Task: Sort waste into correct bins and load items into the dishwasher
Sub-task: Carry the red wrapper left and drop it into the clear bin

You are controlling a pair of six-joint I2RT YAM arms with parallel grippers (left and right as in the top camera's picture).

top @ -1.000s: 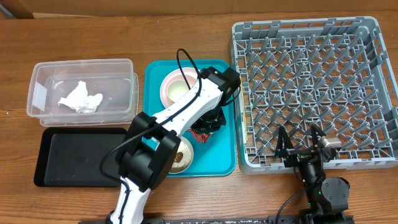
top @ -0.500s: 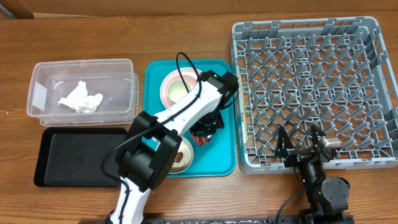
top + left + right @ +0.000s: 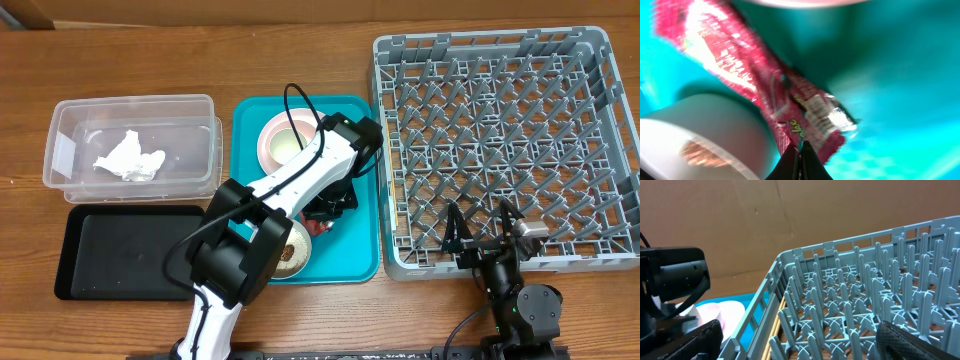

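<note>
- The left tool (image 3: pixel 799 159) has its tips pressed together on the lower edge of the wrapper (image 3: pixel 785 95), low over the teal tray (image 3: pixel 362 255). Thin foil needs that tight a pinch, so I judge it clamped on the wrapper rather than shut on nothing.
- The wrapper lies between the plate (image 3: pixel 262 140) and the bowl (image 3: pixel 308 245), one end close against the bowl's wall in the wrist view. Whether it is off the teal tray yet I cannot tell.
- The right tool (image 3: pixel 480 228) has its jaws wide apart and holds nothing. It waits at the near wall of the rack (image 3: pixel 490 42), out of the left arm's way.
- The napkin (image 3: pixel 128 158) is in the tub (image 3: pixel 58 150), so the wrapper probably belongs there too. The black tray (image 3: pixel 110 250) holds nothing I can see and looks meant for the scraps (image 3: pixel 292 255).
- The way to the tub runs left over the plate, and the lift must clear the plate's rim and then the tub's right wall, which stands just beside the teal tray.
- The bowl is the tight spot, since a trailing wrapper end could nudge it and spill scraps.
- The rack's left wall hems in the right side, while the desk is open behind the tub and in front of the black tray.
</note>
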